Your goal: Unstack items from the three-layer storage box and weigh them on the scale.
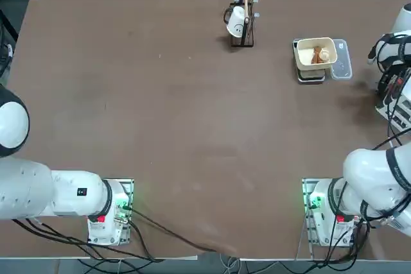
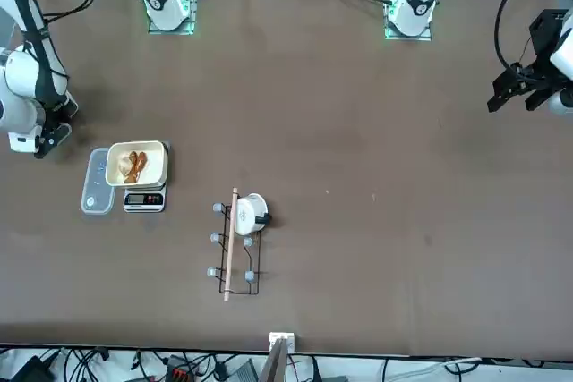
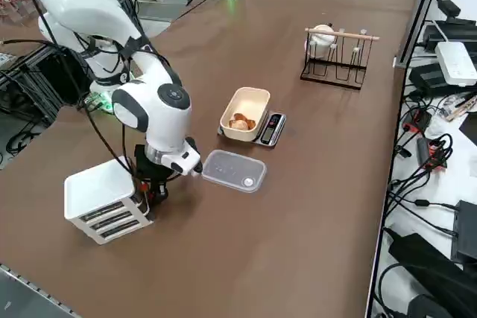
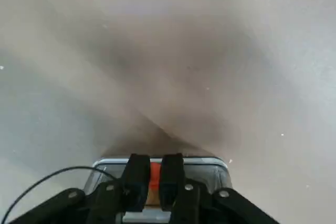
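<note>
Gripper (image 4: 150, 182) fingers pinch a red-orange tab at the front of the three-layer storage box (image 3: 104, 199), directly below it. Pull straight and level so the layer slides out cleanly; the scale (image 3: 270, 129) sits well beyond.

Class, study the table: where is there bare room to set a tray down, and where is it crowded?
Bare: the wide brown tabletop between the wire stand and the arm bases. Crowded: the right edge, where the scale, cream bowl, translucent plate, storage box and right gripper cluster.
</note>
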Motion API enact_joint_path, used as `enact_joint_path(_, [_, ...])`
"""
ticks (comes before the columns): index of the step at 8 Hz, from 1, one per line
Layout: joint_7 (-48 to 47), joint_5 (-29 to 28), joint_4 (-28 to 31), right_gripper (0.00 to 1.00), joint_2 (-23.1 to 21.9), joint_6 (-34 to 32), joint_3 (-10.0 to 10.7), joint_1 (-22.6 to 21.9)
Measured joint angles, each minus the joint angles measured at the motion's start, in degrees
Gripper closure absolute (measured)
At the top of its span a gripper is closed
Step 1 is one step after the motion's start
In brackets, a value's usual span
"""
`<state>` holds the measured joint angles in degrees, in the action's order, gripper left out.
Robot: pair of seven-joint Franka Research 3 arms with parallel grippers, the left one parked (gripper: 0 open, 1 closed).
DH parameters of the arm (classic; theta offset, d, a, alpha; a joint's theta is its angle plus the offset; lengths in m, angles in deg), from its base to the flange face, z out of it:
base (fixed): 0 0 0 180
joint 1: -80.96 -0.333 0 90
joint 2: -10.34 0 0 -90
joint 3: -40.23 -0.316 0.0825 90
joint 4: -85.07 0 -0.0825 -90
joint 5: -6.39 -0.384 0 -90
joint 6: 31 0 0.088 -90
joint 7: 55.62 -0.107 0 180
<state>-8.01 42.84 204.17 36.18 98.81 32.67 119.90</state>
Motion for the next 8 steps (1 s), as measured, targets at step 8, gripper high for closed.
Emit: enact_joint_path(8, [-2.4, 0.2, -0.1, 0.88, 0.0, -0.9, -1.3, 0.1])
